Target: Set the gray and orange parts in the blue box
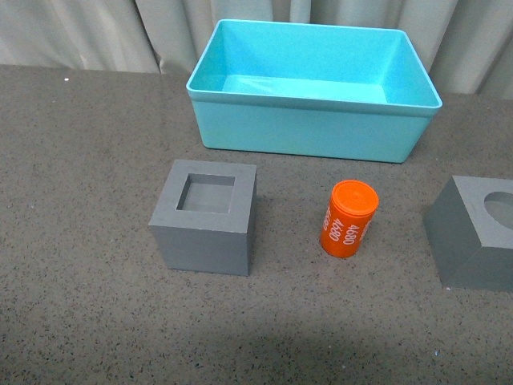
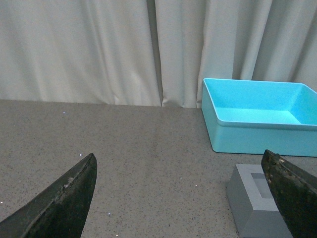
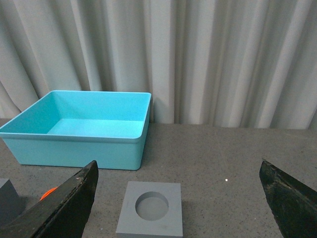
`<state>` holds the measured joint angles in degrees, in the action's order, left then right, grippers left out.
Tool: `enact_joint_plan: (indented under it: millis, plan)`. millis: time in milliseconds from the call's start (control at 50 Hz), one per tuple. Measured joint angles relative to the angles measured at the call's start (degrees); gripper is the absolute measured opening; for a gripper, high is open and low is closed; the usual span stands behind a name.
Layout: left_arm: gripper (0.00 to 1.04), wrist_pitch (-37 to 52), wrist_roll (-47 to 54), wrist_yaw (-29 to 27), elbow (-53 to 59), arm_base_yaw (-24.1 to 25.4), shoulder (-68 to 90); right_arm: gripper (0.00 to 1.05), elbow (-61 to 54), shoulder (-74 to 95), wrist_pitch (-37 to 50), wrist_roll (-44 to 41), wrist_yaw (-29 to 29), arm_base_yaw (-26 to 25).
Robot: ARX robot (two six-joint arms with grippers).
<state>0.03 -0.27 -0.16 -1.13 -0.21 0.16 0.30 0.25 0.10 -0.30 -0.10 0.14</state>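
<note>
The light-blue box stands empty at the back middle of the table. A gray cube with a square recess sits in front of it to the left. The orange cylinder with white digits stands to its right. A gray cube with a round recess is at the right edge, partly cut off. Neither gripper shows in the front view. My left gripper is open and empty, with the square-recess cube by one finger. My right gripper is open and empty, the round-recess cube between its fingers below.
Pale curtains hang behind the table's far edge. The dark speckled tabletop runs left of the cubes. In the right wrist view the box is beyond the cube and a sliver of the orange cylinder shows beside one finger.
</note>
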Motion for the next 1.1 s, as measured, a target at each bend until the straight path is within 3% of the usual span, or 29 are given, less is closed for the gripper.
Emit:
enact_joint_plan:
  millis: [960,980,1040,1100]
  plan:
    - [0.98,0.0,0.0,0.02,0.0,0.0,0.0,0.95,0.0,0.0,0.0,0.0,0.0,0.0]
    - [0.98,0.0,0.0,0.0,0.0,0.0,0.0,0.95,0.0,0.09,-0.13,-0.44,0.63,0.24]
    - [0.98,0.0,0.0,-0.04,0.0,0.0,0.0,0.95,1.11,5.18,-0.44,-6.38,11.23,3.08]
    - [0.98,0.0,0.0,0.0,0.0,0.0,0.0,0.95,1.62,12.02,3.72,-9.2,12.04,2.89]
